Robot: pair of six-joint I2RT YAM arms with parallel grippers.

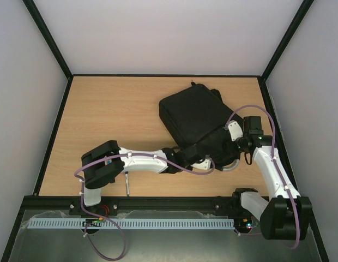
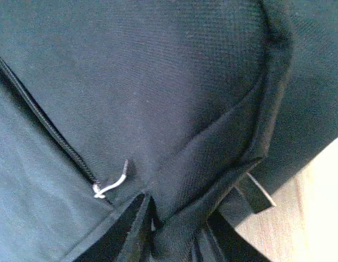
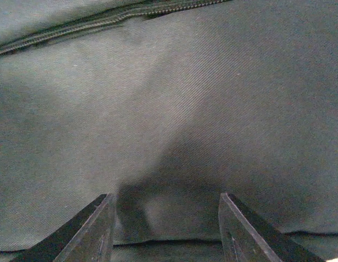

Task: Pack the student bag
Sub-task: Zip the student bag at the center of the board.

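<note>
The student bag [image 1: 193, 115] is a large black fabric backpack lying flat on the right half of the table. My left gripper [image 1: 203, 156] reaches its near edge. In the left wrist view the left gripper [image 2: 177, 212] is shut on a raised fold of bag fabric, beside a zip with a pale pull [image 2: 109, 185]. My right gripper [image 1: 230, 132] rests against the bag's right side. In the right wrist view its fingers [image 3: 98, 229] stand apart, open, with the bag's fabric [image 3: 174, 109] filling the view and a zip line [image 3: 92, 24] along the top.
The wooden table [image 1: 114, 120] is framed by a black rail and pale walls. A thin pale pen [image 1: 126, 183] lies near the front edge under the left arm. A black strap end [image 2: 255, 194] hangs off the bag over the wood.
</note>
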